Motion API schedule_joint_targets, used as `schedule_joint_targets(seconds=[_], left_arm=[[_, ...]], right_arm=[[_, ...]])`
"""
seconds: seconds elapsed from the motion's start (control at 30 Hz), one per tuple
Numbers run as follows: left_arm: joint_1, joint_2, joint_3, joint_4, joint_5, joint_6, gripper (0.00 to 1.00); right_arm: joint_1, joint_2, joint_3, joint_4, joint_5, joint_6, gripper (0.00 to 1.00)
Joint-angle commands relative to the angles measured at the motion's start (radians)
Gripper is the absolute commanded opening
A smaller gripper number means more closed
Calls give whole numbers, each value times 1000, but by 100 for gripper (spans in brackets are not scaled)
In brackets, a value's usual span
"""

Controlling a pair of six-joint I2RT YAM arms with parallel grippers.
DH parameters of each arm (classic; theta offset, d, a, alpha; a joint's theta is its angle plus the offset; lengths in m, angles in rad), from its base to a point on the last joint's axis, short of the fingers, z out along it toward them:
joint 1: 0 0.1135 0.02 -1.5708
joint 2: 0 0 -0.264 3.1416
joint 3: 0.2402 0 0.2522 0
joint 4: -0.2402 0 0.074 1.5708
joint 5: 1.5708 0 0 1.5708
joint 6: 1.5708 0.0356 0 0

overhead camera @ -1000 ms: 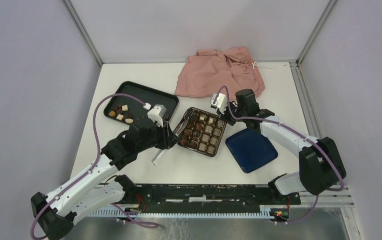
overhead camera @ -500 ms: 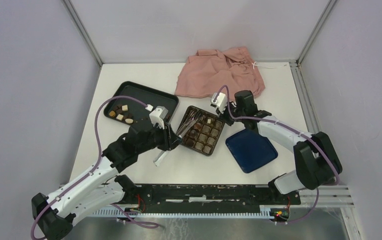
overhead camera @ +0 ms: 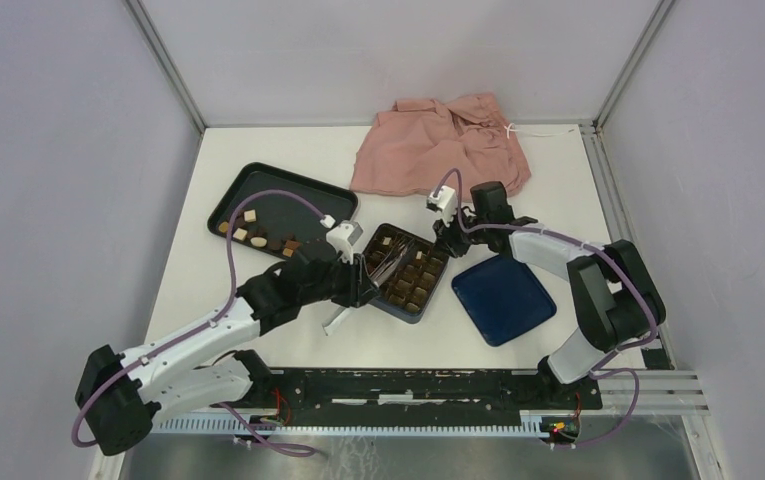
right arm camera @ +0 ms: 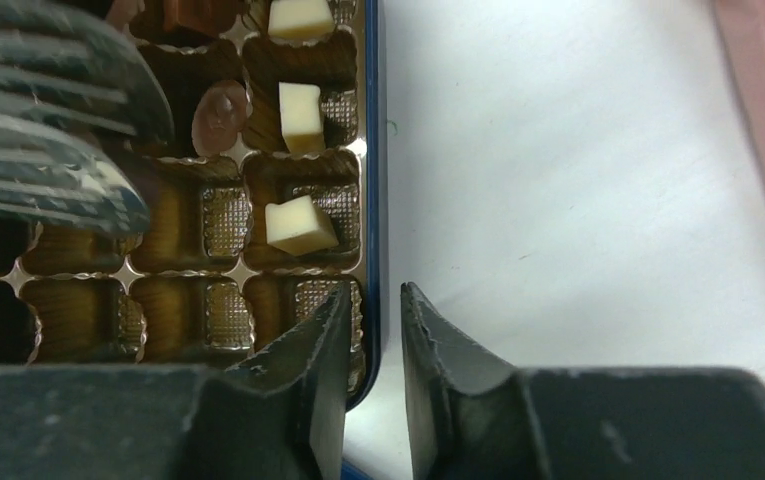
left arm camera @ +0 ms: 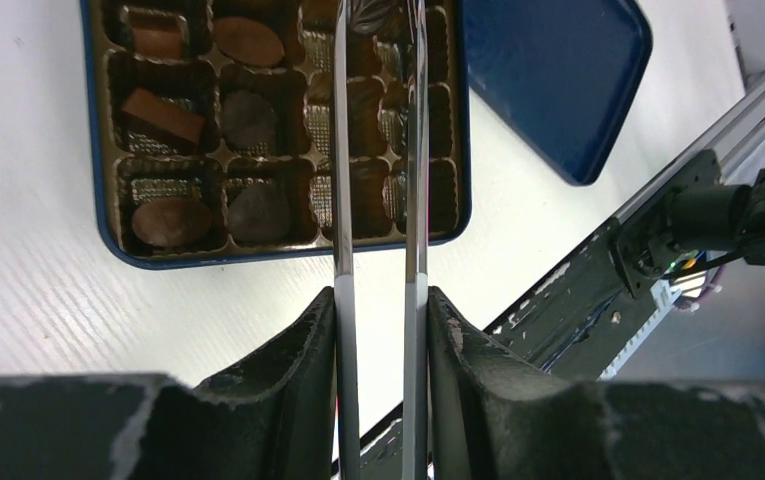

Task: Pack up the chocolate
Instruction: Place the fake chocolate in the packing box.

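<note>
Noting chocolate [right arm camera: 298, 225] in gridded cells of blue box [right arm camera: 375, 120]: 3 cream-white cubes in column beside rim, nearest one tilted. Oval brown pieces in left wrist view, long axis along rim nearest left gripper [left arm camera: 380, 300]; 1 bar-shaped piece lying diagonal. More pieces loose on black tray [overhead camera: 278, 190].

Left jaws clamped on tongs [left arm camera: 344, 200], blades reaching over box. Right gripper [right arm camera: 373, 292] straddling box rim, jaws slightly apart, not pinching.

Changes from 1 second earlier: looser right jaws, box shifted toward near edge, left arm swung right.

One dark blue square gridded box [right arm camera: 371, 150], one dark blue lid [overhead camera: 503, 297], one black rectangular tray [overhead camera: 293, 193], one crumpled pink cloth [overhead camera: 438, 148], one pair of metal tongs [left arm camera: 343, 150], about ten loose chocolate pieces [overhead camera: 258, 241].
</note>
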Motion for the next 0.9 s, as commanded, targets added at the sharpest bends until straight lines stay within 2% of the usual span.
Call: schedule_joint_targets(seconds=[0.0, 0.2, 0.37, 0.67, 0.87], left_arm=[[-46, 34, 21, 54, -59, 10, 4], [-75, 70, 24, 53, -94, 8, 5], [-84, 102, 39, 49, -120, 12, 9], [-115, 148, 77, 42, -164, 11, 33], [-123, 160, 93, 33, -177, 7, 38]], right_arm=[[-21, -8, 64, 35, -97, 1, 34], [-36, -45, 64, -4, -113, -25, 51], [-59, -79, 63, -10, -127, -35, 58], [-88, -118, 59, -10, -152, -32, 62], [-90, -128, 59, -12, -158, -33, 62]])
